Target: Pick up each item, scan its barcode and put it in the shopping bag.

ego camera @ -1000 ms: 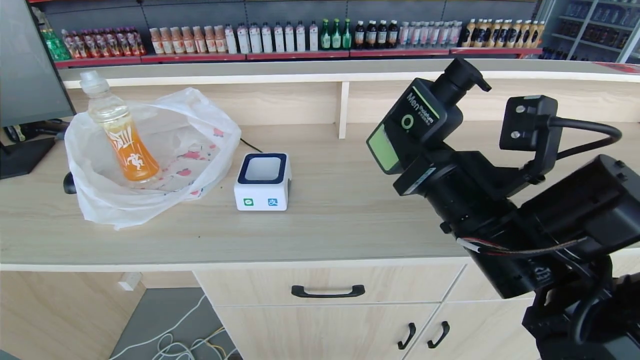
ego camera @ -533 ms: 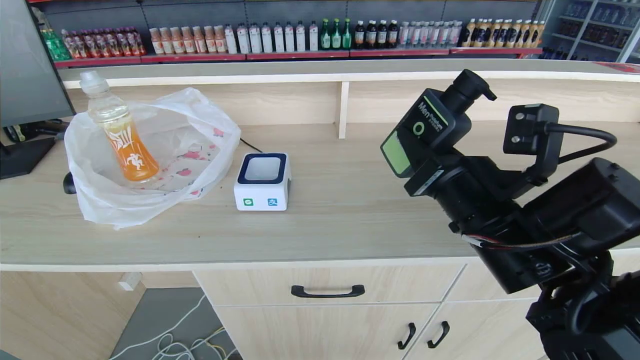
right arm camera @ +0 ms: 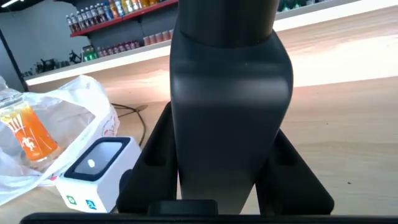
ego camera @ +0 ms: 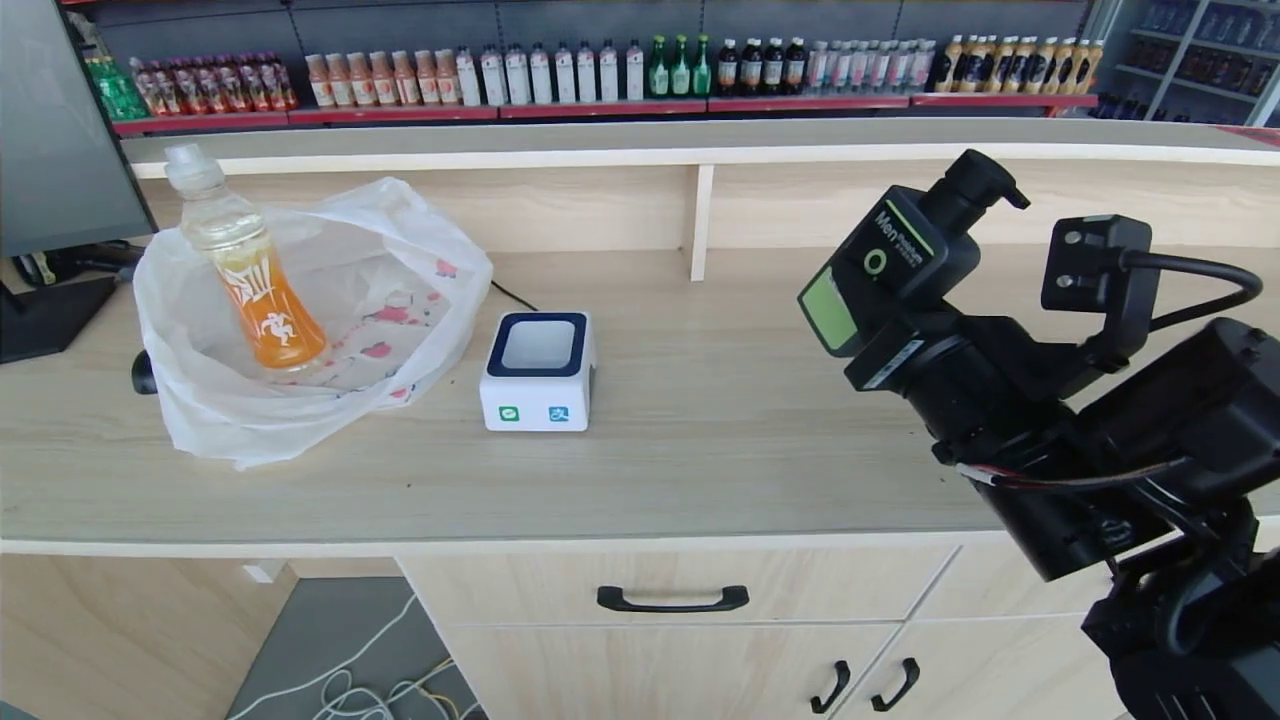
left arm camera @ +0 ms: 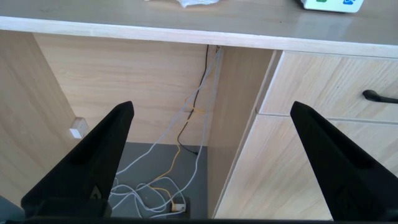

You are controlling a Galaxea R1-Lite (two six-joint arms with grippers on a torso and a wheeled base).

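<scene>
A black pump bottle [ego camera: 890, 262] with a green label hangs tilted above the right side of the counter, my right gripper [ego camera: 928, 352] shut on its lower body. In the right wrist view the dark bottle [right arm camera: 230, 106] sits between both fingers [right arm camera: 149, 163]. The white barcode scanner [ego camera: 540, 372] [right arm camera: 93, 171] stands mid-counter, well left of the bottle. Left of it is the white shopping bag [ego camera: 440, 255] [right arm camera: 81, 102], with an orange drink bottle [ego camera: 250, 270] [right arm camera: 25, 134] upright inside. My left gripper [left arm camera: 211, 165] is open higher than the counter edge, holding nothing.
A dark monitor [ego camera: 60, 120] stands at the far left. A raised ledge with a wooden divider [ego camera: 703, 220] backs the counter [ego camera: 700, 450]. Drawers with black handles [ego camera: 672, 600] are below. Loose cables [left arm camera: 168, 186] lie on the floor under the counter. Shelves of bottles line the back wall.
My right arm has carried the black pump bottle to the right and a little lower, farther from the scanner. The head camera has shifted slightly too.
</scene>
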